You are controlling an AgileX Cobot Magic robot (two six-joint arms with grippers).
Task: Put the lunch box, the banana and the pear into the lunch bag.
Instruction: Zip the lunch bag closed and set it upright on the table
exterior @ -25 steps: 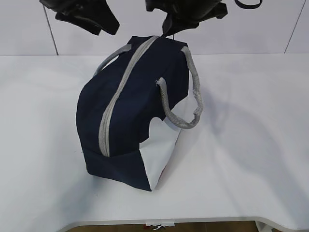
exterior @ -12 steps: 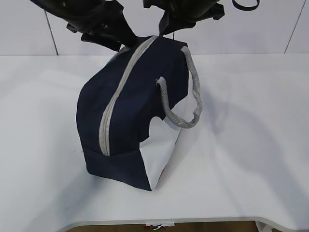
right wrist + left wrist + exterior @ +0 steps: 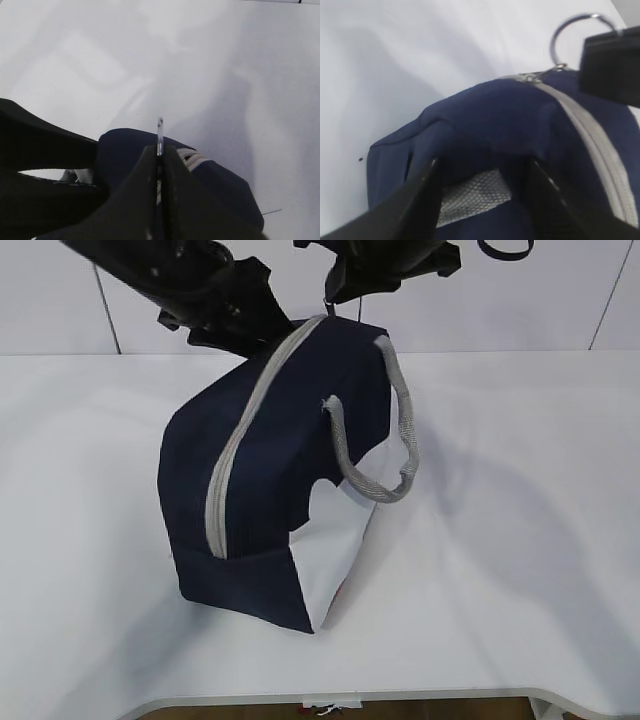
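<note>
Lunch bag (image 3: 275, 470) sits near the middle of the white table (image 3: 520, 540), zipper (image 3: 235, 455) closed along the whole run visible in the exterior view. Both arms work at the bag's far end.

Right gripper (image 3: 159, 150): fingers pinched together on the metal ring pull (image 3: 572, 37), ring edge-on between the pads in the right wrist view. In the left wrist view the ring stands up off the end of the zipper with the right finger clamped on its side.

Left gripper (image 3: 482, 172): jaws apart, straddling the bag's end fabric and the grey handle (image 3: 472, 197) webbing. Whether the pads are actually pressing the fabric, can't tell; view is close and blurry. Looks like a bracing position for the zip pull.

Lunch box, banana, pear: not visible in any view. Can't say whether they're inside the bag or off-frame.

Progress read: two options. If the items are inside, this is the tail end, zipper closed and only release left. If they aren't, the bag still has to be opened and nothing is packed. The closed zipper and bulky, filled-out bag shape lean toward the first, but that's a judgement, not confirmed.

Risk: pulling the ring without the left side anchoring would drag the whole bag across the table.
</note>
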